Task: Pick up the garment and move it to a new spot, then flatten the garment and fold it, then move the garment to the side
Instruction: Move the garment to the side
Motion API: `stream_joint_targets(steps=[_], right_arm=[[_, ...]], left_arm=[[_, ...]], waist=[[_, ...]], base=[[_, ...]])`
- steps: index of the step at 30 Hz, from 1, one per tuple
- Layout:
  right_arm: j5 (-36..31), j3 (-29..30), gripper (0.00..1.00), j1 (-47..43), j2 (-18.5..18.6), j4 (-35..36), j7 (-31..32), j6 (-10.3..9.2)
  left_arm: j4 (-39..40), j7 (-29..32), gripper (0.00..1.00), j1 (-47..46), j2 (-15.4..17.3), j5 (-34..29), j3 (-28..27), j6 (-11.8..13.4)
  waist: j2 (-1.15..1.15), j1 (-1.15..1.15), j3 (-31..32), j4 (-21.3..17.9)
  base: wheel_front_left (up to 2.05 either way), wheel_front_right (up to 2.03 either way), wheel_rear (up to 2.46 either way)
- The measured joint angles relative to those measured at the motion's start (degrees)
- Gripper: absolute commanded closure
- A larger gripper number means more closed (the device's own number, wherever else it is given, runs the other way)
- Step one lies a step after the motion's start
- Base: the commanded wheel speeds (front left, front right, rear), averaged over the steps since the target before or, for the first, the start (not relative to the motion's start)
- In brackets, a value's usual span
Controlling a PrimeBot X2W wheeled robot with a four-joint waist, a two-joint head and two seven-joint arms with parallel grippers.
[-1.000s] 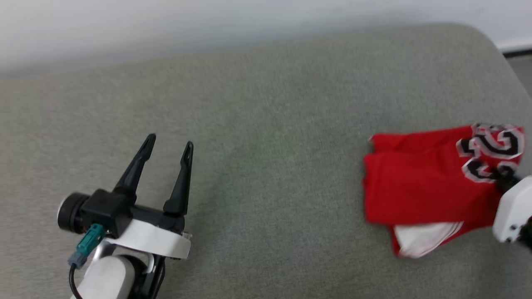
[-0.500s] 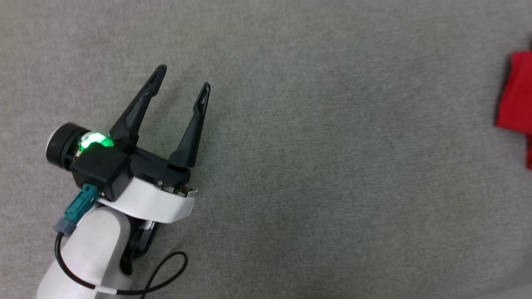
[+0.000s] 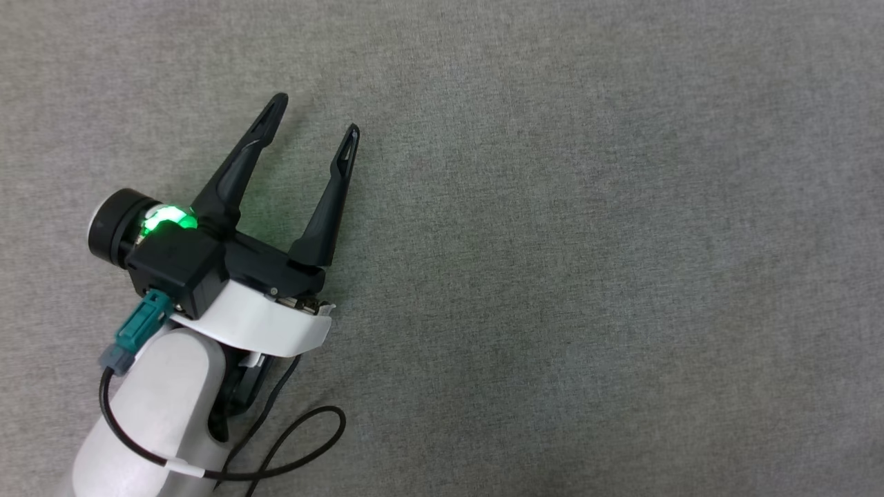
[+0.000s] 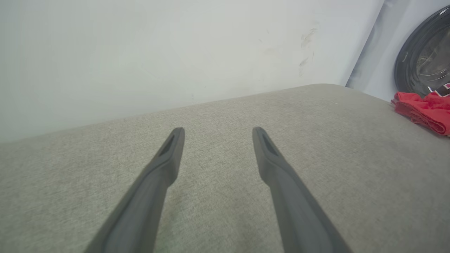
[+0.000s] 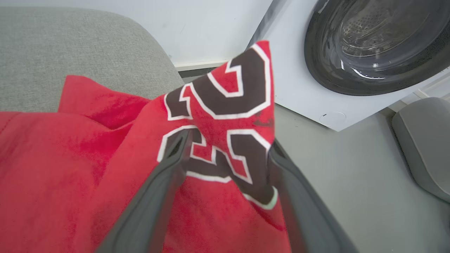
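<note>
The garment [image 5: 70, 158] is a red shirt with a black-and-white number graphic, lying bunched at the right end of the grey padded surface [image 3: 552, 276]. A graphic corner stands up in a peak between the fingers of my right gripper [image 5: 227, 140], which are spread wide, so it is open with cloth between them. In the left wrist view the garment [image 4: 422, 110] is a small red heap far to the right. My left gripper [image 3: 316, 116] hovers open and empty over bare grey cloth, a green light lit on its wrist; its fingers [image 4: 168, 158] point toward the wall.
A white washing machine with a round dark door [image 5: 369, 45] stands just past the surface's right end, over a grey floor [image 5: 351, 182]. A grey cushioned object [image 5: 425, 140] is at the far right. A pale wall [image 4: 175, 52] backs the surface.
The head camera has swung down and left, so the wall and the garment have slid out of its picture. A green light came on at the left wrist.
</note>
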State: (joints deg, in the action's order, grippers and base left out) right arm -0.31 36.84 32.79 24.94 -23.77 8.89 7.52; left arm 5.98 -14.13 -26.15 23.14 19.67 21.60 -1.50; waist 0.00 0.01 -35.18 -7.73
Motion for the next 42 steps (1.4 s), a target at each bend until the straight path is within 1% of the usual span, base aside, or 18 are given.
stream_joint_targets(steps=[4,5,9,14,16,21,26,29,34,38,42], right_arm=[[-3.6,3.1,0.0,0.5,-2.0,-1.3,-3.8,0.0],[-3.9,3.7,0.0,0.8,-2.6,-1.8,-6.1,0.02],[-2.8,2.4,0.0,-1.2,-3.0,-2.0,-8.7,0.0],[0.5,-2.8,0.0,-6.3,-4.2,0.3,-11.3,0.0],[2.2,-4.9,0.0,-8.6,-5.4,1.7,-12.1,0.0],[5.0,-9.8,0.0,-14.7,-9.0,6.3,-12.8,0.0],[5.7,-13.6,0.0,-20.5,-13.7,12.3,-12.3,-0.01],[5.9,-16.5,0.0,-23.0,-15.9,15.4,-11.4,0.0],[6.9,-21.4,0.0,-25.7,-18.1,19.6,-10.8,0.0],[7.5,-25.4,0.0,-27.4,-19.1,21.9,-9.9,-0.01],[7.9,-27.3,0.0,-29.9,-20.1,24.2,-9.6,-0.01]], left_arm=[[-1.5,-0.3,0.0,0.6,-0.7,0.4,-0.1,0.0],[-2.9,-0.6,0.0,1.8,-1.8,0.8,-0.2,0.2],[-4.5,-0.7,0.0,4.0,-3.0,1.3,-0.6,0.7],[-6.0,-0.8,0.0,7.5,-4.5,1.8,-1.6,1.7],[-6.4,-0.8,0.0,9.1,-5.2,1.9,-2.1,2.1],[-7.4,-0.8,0.0,13.1,-6.5,2.1,-3.7,3.1],[-8.2,-0.9,0.0,16.5,-7.7,2.1,-5.3,3.9],[-8.5,-0.9,0.0,18.2,-8.1,2.1,-6.4,4.4],[-9.2,-0.9,0.0,20.6,-8.6,2.1,-8.0,5.0],[-9.8,-0.9,0.0,21.9,-8.5,1.7,-9.3,5.1],[-10.6,-0.9,0.0,23.3,-8.4,1.4,-9.8,5.0]], waist=[[0.0,0.0,2.0,0.3],[0.0,-0.01,4.2,0.5],[0.0,-0.01,7.9,0.9],[0.0,-0.02,13.0,1.7],[0.0,-0.02,15.1,2.1],[0.0,-0.03,20.0,3.4],[0.0,-0.03,24.0,5.3],[0.0,-0.03,26.0,6.6],[0.0,-0.02,28.7,8.9],[0.0,-0.02,30.7,10.4],[0.0,-0.02,32.9,11.4]], base=[[0.0,0.0,0.0],[0.0,0.0,0.0],[0.0,0.0,0.0],[0.0,0.0,0.0],[0.0,0.0,0.0],[0.0,0.0,0.0],[0.0,0.0,0.0],[0.0,0.0,0.0],[0.0,0.0,0.0],[0.0,0.0,0.0],[0.0,0.0,0.0]])
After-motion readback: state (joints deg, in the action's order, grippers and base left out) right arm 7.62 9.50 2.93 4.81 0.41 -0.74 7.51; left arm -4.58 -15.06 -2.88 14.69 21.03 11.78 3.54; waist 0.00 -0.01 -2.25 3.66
